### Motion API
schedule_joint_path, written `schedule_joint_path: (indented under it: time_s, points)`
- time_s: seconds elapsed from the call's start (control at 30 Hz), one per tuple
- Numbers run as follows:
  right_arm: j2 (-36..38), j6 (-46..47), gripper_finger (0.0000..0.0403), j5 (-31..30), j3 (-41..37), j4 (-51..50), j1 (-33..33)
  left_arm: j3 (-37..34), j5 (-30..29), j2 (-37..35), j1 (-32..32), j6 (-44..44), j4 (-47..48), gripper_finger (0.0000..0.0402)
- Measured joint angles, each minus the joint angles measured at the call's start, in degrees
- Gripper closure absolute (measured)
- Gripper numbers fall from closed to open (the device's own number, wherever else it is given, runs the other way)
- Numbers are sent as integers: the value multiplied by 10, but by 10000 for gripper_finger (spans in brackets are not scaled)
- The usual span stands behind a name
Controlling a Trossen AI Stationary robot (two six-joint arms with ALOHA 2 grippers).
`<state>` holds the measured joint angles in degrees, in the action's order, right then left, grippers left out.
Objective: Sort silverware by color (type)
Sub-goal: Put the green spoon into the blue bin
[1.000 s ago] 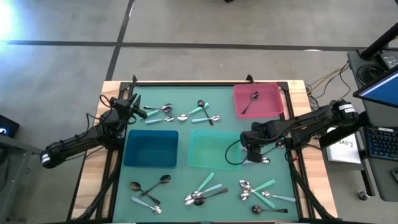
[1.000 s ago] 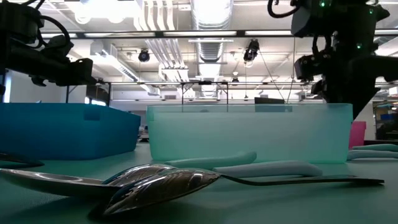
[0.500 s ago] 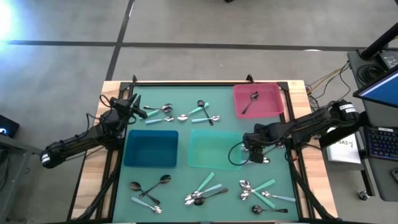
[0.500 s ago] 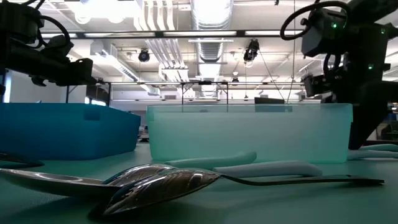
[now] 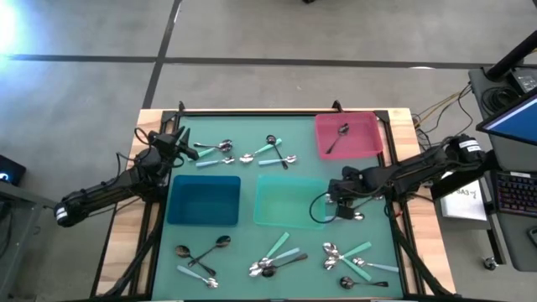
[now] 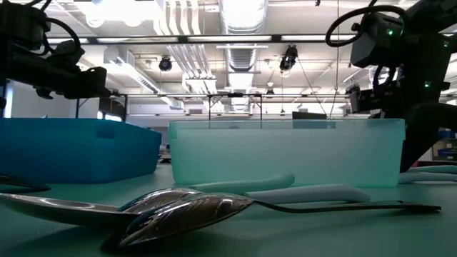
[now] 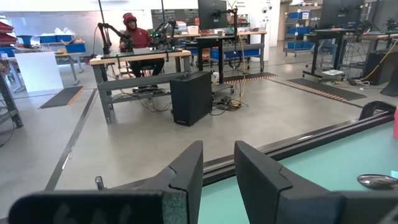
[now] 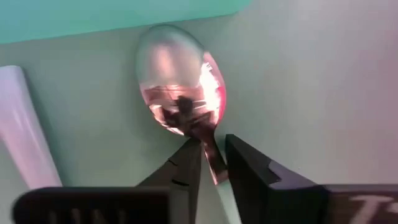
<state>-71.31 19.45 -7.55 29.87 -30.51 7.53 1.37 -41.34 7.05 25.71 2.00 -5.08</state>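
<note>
while my left gripper waits slightly spread by the worktop's far-left corner, my right gripper pinches a silver spoon's neck beside the teal bin.

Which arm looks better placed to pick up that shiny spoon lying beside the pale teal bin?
The right one. Its tool already straddles the spoon's neck beside the teal bin, while the left tool hangs at the table's far left corner.
</note>
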Motion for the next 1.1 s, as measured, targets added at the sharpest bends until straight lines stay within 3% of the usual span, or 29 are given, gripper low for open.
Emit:
schedule_joint_path:
  time_s: [0.17,0.67,0.97,1.1]
  points:
    - [0,8,388,-9,-10,5,0,0,0,0,0,0,0,325]
    - [-2,33,394,-2,20,11,-1,0,2,2,1,4,-10,325]
    - [-1,31,394,-13,42,9,-1,0,97,9,0,-29,-17,325]
    - [-1,30,394,-15,51,7,-1,0,164,15,0,-34,-80,325]
